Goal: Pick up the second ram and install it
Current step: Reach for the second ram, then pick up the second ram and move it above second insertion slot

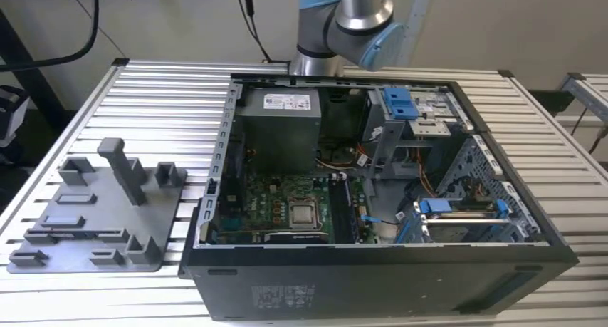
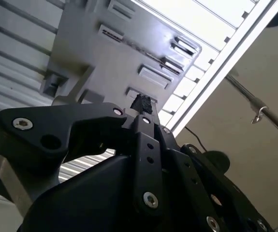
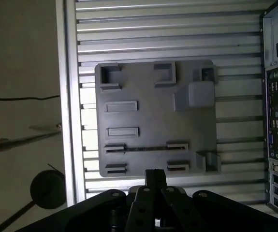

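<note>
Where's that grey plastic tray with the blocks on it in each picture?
Exterior view: fixture tray on the slatted table, at the exterior view's left of the computer case.
First wrist view: fixture tray seen flat-on, beyond the gripper.
Second wrist view: fixture tray seen slantwise, beyond the gripper.
Shared landmark: the slatted table under it.

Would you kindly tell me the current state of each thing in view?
computer case: lying on its side, side panel off, interior exposed.
second ram: standing on edge between two holders of the fixture tray, not gripped.
fixture tray: flat on the slatted table.
gripper: shut, holding nothing, above the tray's edge.
</note>
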You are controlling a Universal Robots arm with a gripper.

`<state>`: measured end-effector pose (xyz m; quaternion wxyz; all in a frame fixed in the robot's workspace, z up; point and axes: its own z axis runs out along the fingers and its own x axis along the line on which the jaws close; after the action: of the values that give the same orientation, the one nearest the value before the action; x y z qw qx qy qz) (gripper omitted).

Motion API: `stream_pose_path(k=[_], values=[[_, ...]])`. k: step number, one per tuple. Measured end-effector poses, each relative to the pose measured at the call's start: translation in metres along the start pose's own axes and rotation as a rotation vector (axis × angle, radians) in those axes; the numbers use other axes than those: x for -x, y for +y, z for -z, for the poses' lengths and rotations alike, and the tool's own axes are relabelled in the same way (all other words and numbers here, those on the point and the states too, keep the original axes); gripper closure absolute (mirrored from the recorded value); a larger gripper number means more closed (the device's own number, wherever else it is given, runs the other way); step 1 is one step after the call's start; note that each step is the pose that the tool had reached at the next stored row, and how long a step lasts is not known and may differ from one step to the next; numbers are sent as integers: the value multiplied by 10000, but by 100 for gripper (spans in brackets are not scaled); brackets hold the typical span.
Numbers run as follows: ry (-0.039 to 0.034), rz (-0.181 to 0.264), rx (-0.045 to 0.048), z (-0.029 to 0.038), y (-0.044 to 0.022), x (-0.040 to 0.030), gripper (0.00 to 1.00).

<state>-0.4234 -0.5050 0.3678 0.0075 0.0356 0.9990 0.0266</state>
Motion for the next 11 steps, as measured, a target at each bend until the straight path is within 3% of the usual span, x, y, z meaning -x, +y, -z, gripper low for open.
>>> stream_pose_path(k=[11], values=[[0,0,0,-14,-6,0,89]])
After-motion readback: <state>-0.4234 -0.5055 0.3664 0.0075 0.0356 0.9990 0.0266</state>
